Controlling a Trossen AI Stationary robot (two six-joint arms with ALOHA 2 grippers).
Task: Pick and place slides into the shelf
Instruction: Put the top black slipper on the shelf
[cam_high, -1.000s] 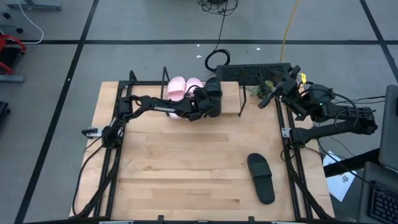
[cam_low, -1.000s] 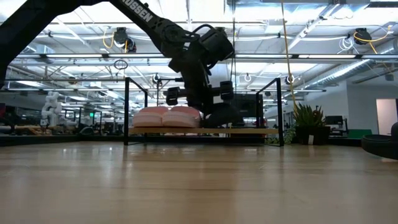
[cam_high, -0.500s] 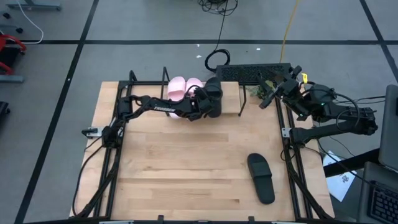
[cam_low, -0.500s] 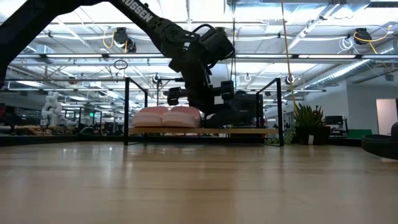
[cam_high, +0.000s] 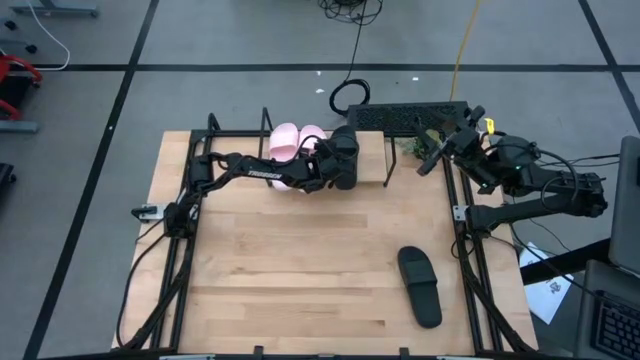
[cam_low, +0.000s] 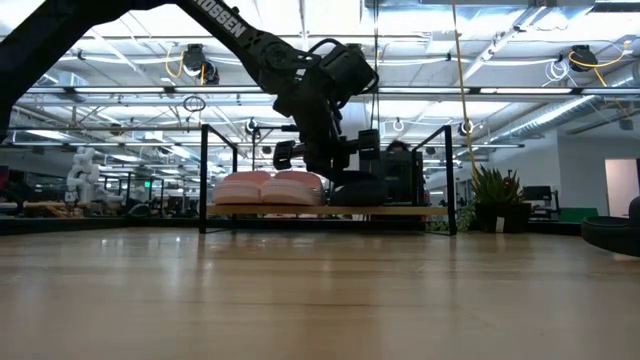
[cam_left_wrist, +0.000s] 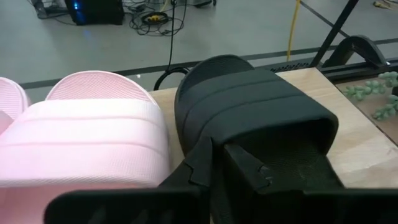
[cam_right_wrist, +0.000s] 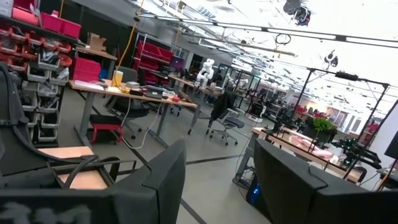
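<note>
— Three slides sit on the shelf (cam_high: 375, 152)? Report.

— Confirmed from my side. Pale pink pair (cam_high: 297, 140) lies side by side on the shelf board. Black slide (cam_left_wrist: 249, 118) rests just beside them, toe pointing off the shelf's far edge, sole on the board.

— Your left gripper (cam_high: 345, 165)?

— At that black slide's heel end, above the shelf's near edge. My fingers (cam_left_wrist: 245, 171) are at its strap's rear left edge, one outside and one inside. They are nearly shut.

— The other black slide (cam_high: 420, 286)?

— Alone on the wooden tabletop (cam_high: 280, 270), well apart from the shelf, toward the near right corner.

— Right gripper (cam_high: 432, 155)?

— Waiting off the shelf's right end, lifted clear of the tabletop, beside a small green plant (cam_high: 422, 143). Its two fingers (cam_right_wrist: 165, 180) stand spread, holding nothing.
</note>
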